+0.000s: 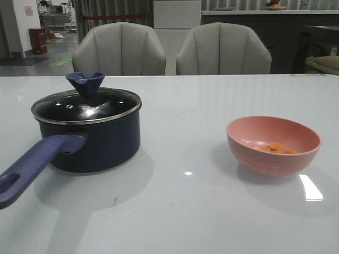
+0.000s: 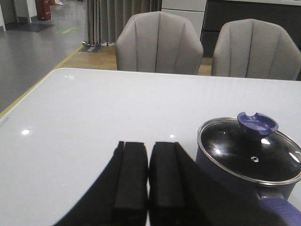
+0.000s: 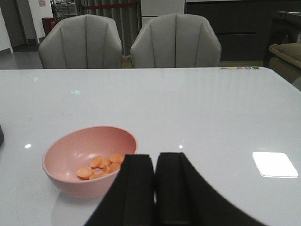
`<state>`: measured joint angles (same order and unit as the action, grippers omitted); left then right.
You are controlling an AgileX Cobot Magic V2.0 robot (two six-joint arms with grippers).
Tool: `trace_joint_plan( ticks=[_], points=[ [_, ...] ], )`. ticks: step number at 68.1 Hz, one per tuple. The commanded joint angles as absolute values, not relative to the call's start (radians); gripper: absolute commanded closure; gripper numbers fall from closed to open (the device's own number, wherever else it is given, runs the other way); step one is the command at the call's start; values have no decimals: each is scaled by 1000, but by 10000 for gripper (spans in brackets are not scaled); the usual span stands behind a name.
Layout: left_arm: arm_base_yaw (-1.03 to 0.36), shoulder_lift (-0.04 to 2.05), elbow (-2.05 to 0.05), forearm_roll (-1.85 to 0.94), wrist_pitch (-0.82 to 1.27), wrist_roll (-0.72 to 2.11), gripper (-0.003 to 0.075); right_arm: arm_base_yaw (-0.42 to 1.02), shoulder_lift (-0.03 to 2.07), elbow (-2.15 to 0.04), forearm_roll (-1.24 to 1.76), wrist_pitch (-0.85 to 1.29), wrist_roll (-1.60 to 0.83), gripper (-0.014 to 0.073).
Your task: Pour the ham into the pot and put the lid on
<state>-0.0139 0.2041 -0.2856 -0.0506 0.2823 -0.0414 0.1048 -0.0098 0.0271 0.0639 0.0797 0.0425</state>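
Ham [image 1: 274, 147] lies in the pink bowl [image 1: 273, 145], well to the right of the pot [image 1: 89, 136]. Lid [image 1: 86, 105] sits on the pot. Left gripper [image 2: 149, 181] and right gripper [image 3: 155, 186] hold nothing, fingers slightly apart, each near its vessel.

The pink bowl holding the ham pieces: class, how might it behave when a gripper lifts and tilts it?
The pink bowl looks rigid and probably light, holding only a few ham pieces. Its smooth curved wall may slip between flat pads. The loose, small pieces should slide out readily when tilted.
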Motion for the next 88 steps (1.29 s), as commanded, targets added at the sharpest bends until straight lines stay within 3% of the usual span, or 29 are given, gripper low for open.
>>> trace_joint_plan(
  ticks=[1,9,23,27,42,71,88],
  points=[
    [-18,228,-319,-59,216,-47,584,101,-29,22,52,-5,37,435],
    [-18,240,-319,-59,216,-47,504,101,-29,22,52,-5,37,435],
    [-18,278,-319,-59,216,-47,148,101,-29,22,52,-5,37,435],
    [-18,293,-319,-59,218,-47,107,101,-29,22,52,-5,37,435],
    [-18,394,-428,-59,342,-47,102,101,-29,22,52,-5,37,435],
    [-20,827,-901,-137,685,-47,103,101,-29,22,52,-5,37,435],
    [-207,1095,-1097,-144,722,-47,103,101,-29,22,52,-5,37,435]
  ],
)
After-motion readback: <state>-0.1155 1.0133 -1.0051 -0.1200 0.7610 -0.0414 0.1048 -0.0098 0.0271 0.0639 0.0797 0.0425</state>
